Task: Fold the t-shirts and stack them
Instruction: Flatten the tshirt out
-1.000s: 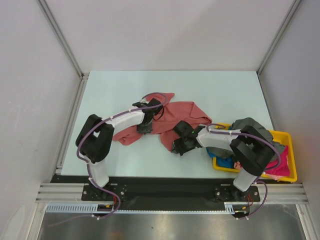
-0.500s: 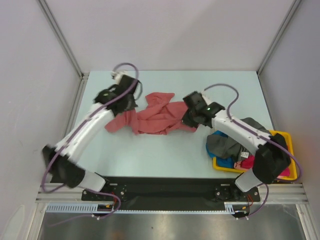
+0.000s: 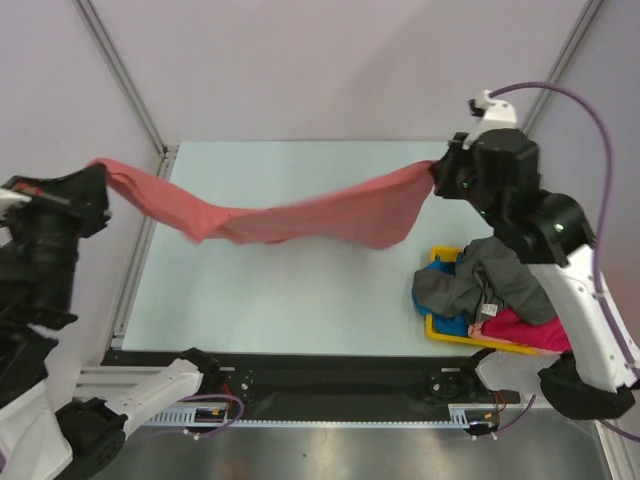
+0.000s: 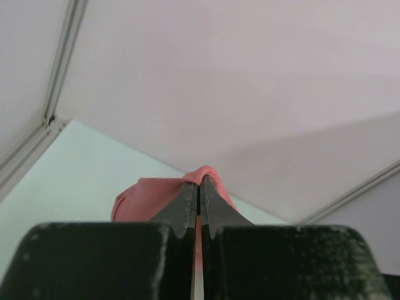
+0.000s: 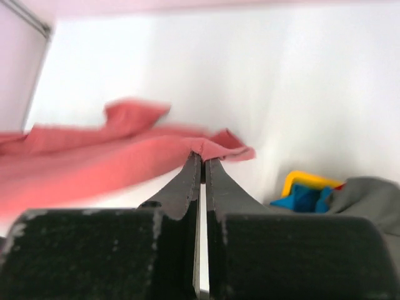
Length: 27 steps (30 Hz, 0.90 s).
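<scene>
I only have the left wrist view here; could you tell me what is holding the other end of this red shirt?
Observer: The right gripper is shut on it, so the salmon-red t-shirt is stretched between it and the left gripper, over the table.
Operator: Thank you. Where are the other shirts?
Observer: Heaped in the yellow tray at the table's right side, with a dark grey t-shirt on top.
Operator: Any other colours?
Observer: Yes, bright blue cloth and magenta-pink cloth show beneath it.
</scene>
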Each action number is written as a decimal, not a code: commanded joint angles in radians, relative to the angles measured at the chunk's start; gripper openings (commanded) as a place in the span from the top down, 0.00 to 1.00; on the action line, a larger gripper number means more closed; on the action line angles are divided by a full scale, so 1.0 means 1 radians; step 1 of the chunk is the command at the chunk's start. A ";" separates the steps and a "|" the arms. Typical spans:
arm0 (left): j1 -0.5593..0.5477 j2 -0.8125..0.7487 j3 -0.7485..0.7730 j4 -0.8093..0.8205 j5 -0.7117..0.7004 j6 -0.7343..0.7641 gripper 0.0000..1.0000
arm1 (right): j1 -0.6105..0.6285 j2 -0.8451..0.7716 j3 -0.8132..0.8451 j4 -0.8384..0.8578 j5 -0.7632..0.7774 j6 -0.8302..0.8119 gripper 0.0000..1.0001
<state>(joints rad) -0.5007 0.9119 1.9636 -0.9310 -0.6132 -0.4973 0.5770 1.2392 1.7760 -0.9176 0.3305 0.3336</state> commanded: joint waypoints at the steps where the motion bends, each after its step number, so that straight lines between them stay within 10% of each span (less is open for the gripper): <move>1: 0.007 -0.027 0.096 0.101 -0.025 0.126 1.00 | -0.009 -0.073 0.123 -0.070 0.073 -0.120 1.00; 15: 0.007 -0.042 0.398 0.331 0.191 0.307 1.00 | -0.008 -0.225 0.299 -0.041 -0.268 -0.022 1.00; 27: 0.005 0.180 0.294 0.555 0.153 0.440 1.00 | -0.011 -0.031 0.252 0.134 -0.154 -0.131 1.00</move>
<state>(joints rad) -0.5007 0.9615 2.1983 -0.4725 -0.4416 -0.1432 0.5724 1.1347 2.0155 -0.8871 0.1005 0.2745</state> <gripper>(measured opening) 0.011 0.021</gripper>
